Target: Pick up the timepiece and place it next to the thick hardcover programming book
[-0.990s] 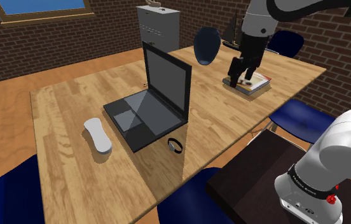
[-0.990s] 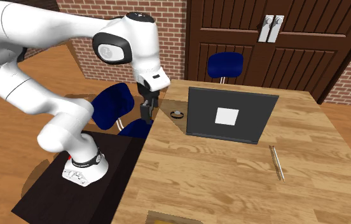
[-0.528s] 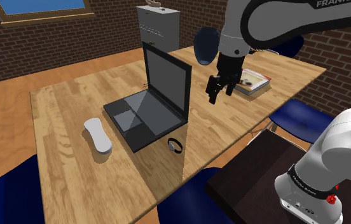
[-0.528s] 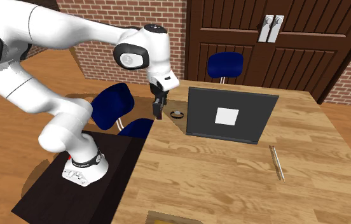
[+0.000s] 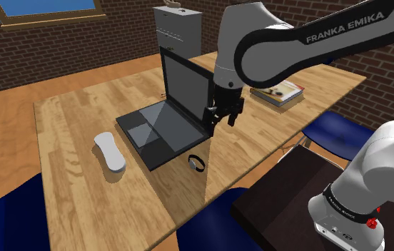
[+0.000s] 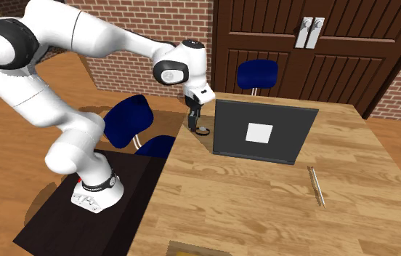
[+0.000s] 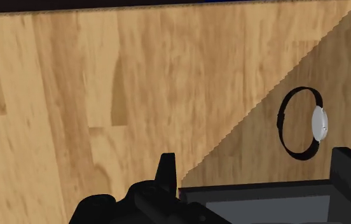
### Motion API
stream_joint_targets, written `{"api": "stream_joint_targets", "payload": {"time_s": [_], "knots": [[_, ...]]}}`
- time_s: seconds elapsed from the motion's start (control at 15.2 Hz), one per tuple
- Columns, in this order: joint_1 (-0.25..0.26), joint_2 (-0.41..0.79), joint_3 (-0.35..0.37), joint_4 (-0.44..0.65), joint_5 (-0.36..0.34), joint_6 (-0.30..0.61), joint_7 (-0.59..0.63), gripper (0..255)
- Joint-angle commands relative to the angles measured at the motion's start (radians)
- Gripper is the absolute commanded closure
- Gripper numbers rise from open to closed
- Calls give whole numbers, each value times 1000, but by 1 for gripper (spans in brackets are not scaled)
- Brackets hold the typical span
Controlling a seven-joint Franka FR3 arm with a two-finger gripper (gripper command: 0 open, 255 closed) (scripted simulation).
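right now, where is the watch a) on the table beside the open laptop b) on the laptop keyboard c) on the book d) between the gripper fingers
a: the watch lies on the table just beside the laptop base, apart from the open gripper hovering above.

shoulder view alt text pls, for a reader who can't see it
A white arm reaches over a wooden table, its black fingers open in the air beside an open laptop. A watch lies on the table by the laptop's near corner, and a book lies at the far corner.
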Motion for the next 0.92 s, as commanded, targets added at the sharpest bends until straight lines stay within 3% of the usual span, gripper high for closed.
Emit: {"api": "stream_joint_targets", "payload": {"time_s": [0.0,0.46,0.86], "knots": [[7,59,34,24,1,42,41,0],[21,282,143,134,-59,169,197,0],[20,339,158,102,-82,255,215,0]]}}
